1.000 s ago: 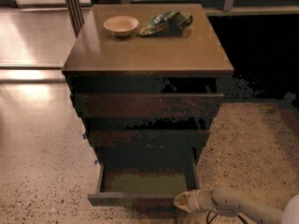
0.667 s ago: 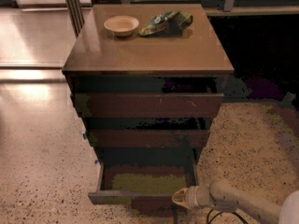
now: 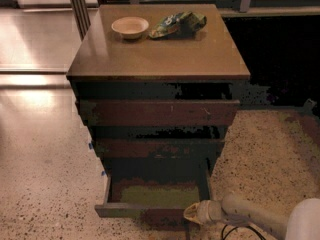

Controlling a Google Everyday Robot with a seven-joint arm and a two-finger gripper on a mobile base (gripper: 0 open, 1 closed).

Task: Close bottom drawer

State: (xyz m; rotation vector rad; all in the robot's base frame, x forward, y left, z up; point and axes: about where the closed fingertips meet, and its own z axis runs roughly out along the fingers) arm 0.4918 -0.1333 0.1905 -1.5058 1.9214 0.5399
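Note:
The bottom drawer (image 3: 150, 211) is the lowest and narrowest of three dark brown drawers in the cabinet (image 3: 157, 59). It stands pulled out, its greyish-green floor (image 3: 159, 195) showing. My gripper (image 3: 192, 213) comes in from the lower right on a pale arm and sits against the right end of the drawer's front edge. The two wider drawers above, the top one (image 3: 157, 112) and the middle one (image 3: 157, 147), also stick out a little.
On the cabinet top sit a small pale bowl (image 3: 130, 26) and a green snack bag (image 3: 178, 24). Speckled floor lies left and right of the cabinet. A dark opening runs behind at the right. Metal posts (image 3: 80, 9) stand at the back left.
The drawer has slid inward a little and the gripper has followed it slightly down and toward the cabinet at the drawer's right front.

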